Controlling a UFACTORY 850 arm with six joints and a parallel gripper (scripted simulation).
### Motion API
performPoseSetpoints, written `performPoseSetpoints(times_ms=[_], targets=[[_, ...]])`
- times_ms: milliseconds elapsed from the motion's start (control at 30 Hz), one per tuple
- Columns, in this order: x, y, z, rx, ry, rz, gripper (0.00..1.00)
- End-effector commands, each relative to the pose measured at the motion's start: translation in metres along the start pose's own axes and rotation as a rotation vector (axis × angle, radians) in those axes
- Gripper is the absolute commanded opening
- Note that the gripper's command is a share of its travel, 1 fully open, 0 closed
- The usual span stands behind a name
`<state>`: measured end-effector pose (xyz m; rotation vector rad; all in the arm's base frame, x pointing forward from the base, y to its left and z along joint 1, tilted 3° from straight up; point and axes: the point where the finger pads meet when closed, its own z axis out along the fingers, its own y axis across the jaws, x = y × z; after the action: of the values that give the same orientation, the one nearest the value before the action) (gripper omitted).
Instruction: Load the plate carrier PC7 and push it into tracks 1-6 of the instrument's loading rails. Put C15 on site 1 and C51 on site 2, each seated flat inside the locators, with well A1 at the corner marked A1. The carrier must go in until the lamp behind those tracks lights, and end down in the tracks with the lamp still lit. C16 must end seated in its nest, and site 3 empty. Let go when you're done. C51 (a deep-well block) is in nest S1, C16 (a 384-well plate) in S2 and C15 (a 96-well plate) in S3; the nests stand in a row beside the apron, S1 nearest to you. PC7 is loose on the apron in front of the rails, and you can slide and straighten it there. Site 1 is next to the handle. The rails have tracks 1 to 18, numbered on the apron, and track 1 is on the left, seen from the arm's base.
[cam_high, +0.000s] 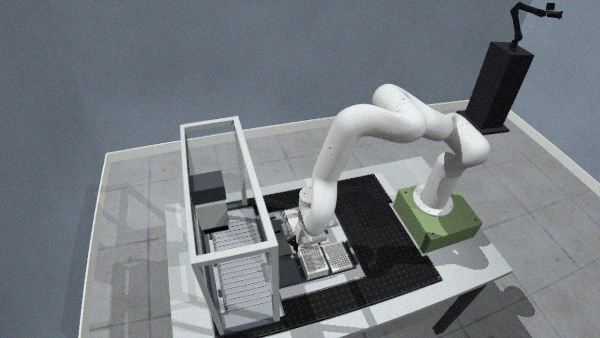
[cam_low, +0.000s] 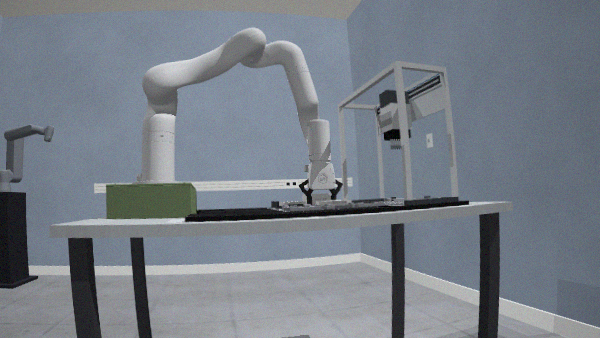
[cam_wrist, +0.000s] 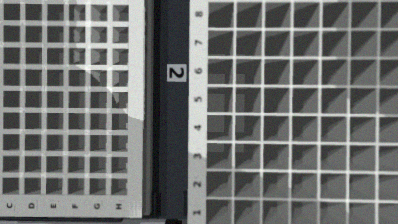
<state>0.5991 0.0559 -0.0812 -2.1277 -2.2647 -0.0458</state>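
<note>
C51 (cam_wrist: 300, 115), with its large, deeply shadowed wells, fills the right of my wrist view, with row numbers up its left rim. C15 (cam_wrist: 65, 100) lies just beside it on the left, with letters along its near edge. A dark strip (cam_wrist: 172, 150) marked 2 runs between them. My gripper (cam_low: 321, 200) hangs low over the deck beside the instrument frame (cam_low: 400, 130), with its fingers spread fully and nothing held. I cannot tell what the two plates rest on.

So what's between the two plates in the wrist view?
A dark strip of the carrier, bearing a white tag with the number 2. Nothing else lies in the gap; only the wrist view shows it.
</note>
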Motion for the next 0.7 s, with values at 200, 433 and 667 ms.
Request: performPoseSetpoints(times_ms=[200, 433, 667], targets=[[0.0041, 0.0011, -0.0009, -0.002, 0.000, 0.000, 1.00], [0.0076, 0.0011, -0.0009, -0.002, 0.000, 0.000, 1.00], [0.0106, 0.0011, -0.0009, -0.002, 0.000, 0.000, 1.00]])
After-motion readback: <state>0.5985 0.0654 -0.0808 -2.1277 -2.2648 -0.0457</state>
